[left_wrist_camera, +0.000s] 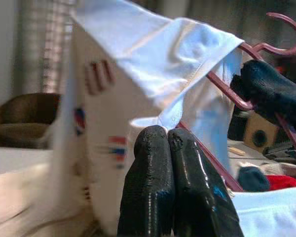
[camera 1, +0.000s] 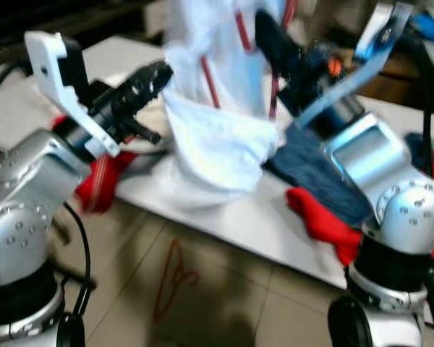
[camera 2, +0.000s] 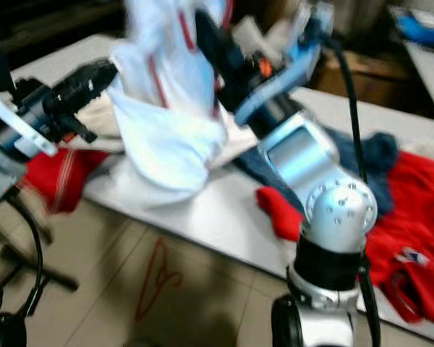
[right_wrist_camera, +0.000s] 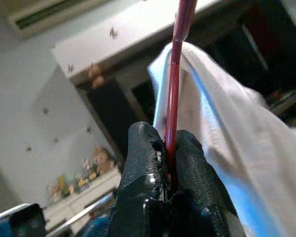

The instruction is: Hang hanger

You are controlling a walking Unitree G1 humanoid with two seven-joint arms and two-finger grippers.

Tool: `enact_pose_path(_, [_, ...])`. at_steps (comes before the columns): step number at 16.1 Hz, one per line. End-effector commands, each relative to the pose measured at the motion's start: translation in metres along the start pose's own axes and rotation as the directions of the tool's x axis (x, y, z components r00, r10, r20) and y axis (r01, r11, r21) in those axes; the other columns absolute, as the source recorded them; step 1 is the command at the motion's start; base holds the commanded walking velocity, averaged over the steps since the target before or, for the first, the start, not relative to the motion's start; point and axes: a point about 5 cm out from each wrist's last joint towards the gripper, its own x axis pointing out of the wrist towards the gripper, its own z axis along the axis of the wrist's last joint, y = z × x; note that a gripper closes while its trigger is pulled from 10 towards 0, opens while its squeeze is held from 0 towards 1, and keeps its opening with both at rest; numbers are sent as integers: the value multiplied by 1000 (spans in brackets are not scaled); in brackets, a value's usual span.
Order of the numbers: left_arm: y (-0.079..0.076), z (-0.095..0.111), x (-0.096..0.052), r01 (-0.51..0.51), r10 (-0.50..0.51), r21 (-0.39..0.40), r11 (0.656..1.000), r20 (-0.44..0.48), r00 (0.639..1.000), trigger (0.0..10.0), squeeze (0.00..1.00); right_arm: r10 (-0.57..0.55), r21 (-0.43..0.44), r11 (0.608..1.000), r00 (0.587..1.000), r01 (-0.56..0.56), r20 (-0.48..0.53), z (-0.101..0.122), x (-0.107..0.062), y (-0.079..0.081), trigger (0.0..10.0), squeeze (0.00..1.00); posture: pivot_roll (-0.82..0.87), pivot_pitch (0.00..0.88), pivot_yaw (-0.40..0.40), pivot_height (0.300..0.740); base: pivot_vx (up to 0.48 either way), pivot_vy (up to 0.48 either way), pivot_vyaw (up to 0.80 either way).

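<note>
Floor tiles (camera 1: 224, 289) lie nearest us, and a spare red hanger (camera 1: 172, 278) lies flat on them just in front of the white bench (camera 1: 239, 217). Above the bench edge we see our left gripper (camera 1: 155, 76) reaching in from the left, its two black fingers (left_wrist_camera: 153, 187) pressed together with the white shirt's edge pinched between their tips. The shirt is draped over a dark red hanger (left_wrist_camera: 266, 54) and hangs in the air, its lower folds bunched just above the bench top. Our right gripper (right_wrist_camera: 168, 153) is raised on the right and clamps the hanger's thin red wire between both fingers, holding garment and hanger clear of the bench. On the bench lie a red garment (camera 1: 101, 177) at the left, a blue garment (camera 1: 311, 170) under the right arm, and another red garment (camera 2: 412, 224) at the right. Farther back the room is blurred.
</note>
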Motion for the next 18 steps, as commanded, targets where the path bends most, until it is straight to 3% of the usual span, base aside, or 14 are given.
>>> enact_pose_path(1, [1, 3, -1, -6, 6, 5, 1000, 4, 1000, 0, 0, 51, -2, 999, 999, -51, 5, 2, 4, 11, 10000, 0, -11, 0, -43, 740, 0, 0, 800])
enact_pose_path(3, [2, 2, 0, -13, 13, 8, 1000, 1, 1000, 0, 0, 16, -11, 1000, 1000, -16, 23, 6, 7, 3, 10000, 0, -11, 0, -38, 740, 0, 0, 800])
enact_pose_path(4, [2, 4, 0, -11, 11, 13, 1000, 13, 1000, 0, 0, 43, -38, 998, 998, -41, 48, 13, 10, 8, 10000, 0, -9, 0, -38, 740, 0, 0, 800])
enact_pose_path(6, [0, 18, 2, 12, -13, 15, 1000, 85, 996, 0, 0, 206, -37, 978, 961, -203, 182, 47, 20, 39, 10000, 0, -8, 0, -38, 740, 0, 0, 800])
enact_pose_path(8, [-1, 21, 2, 14, -15, 11, 1000, 101, 995, 0, 0, 254, -62, 967, 950, -247, 182, 52, 21, 46, 10000, 0, -5, 0, -44, 740, 0, 0, 800])
enact_pose_path(10, [-1, 18, 0, 4, -5, 22, 1000, 74, 997, 0, 0, 188, -55, 981, 977, -184, 98, 33, 21, 29, 10000, 0, 4, 0, -54, 740, 0, 0, 800])
enact_pose_path(14, [-10, 22, -7, 74, -76, 27, 997, 79, 994, 0, 0, 106, 45, 993, 994, -107, 9, 6, 20, 13, 10000, 0, 12, 0, -67, 740, 0, 0, 800])
enact_pose_path(18, [-16, 15, -8, 104, -104, 10, 995, 33, 994, 0, 0, -81, -56, 996, 985, 73, -154, -29, 0, -24, 10000, 0, 8, 0, -69, 740, 0, 0, 800])
